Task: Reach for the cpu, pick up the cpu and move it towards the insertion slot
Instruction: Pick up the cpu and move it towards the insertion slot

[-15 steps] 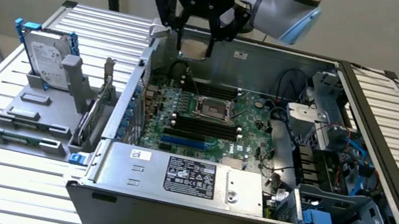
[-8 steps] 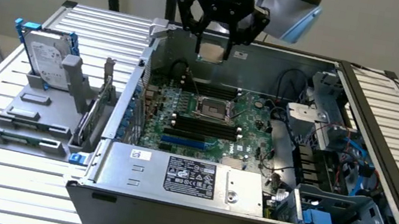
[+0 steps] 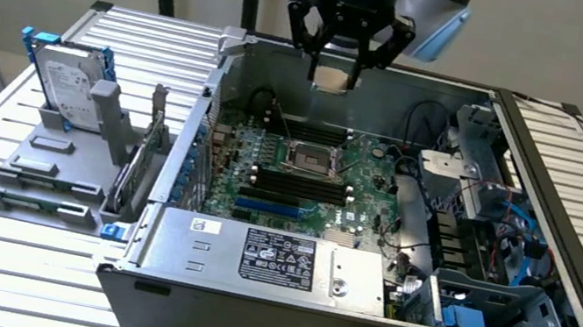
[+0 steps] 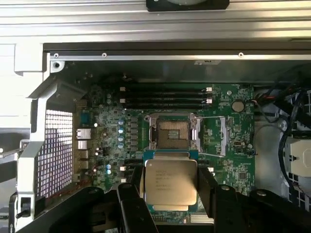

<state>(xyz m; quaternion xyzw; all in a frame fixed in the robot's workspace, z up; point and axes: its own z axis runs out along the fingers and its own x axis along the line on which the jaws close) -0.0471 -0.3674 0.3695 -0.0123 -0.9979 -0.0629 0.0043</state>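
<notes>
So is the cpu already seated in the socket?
No, the gripper holds the cpu above the board, and the insertion slot is open and bare.

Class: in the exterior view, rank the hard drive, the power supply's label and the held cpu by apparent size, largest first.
1. hard drive
2. power supply label
3. cpu, held in the gripper

The label lies nearer the camera, so the first two are unsure.

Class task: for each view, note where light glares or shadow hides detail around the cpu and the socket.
Exterior view: the insertion slot frame glints; the cpu hangs pale in the gripper against the shaded case wall. Wrist view: the chip's metal top reflects soft light; the case's inner edge lies dark.
</notes>
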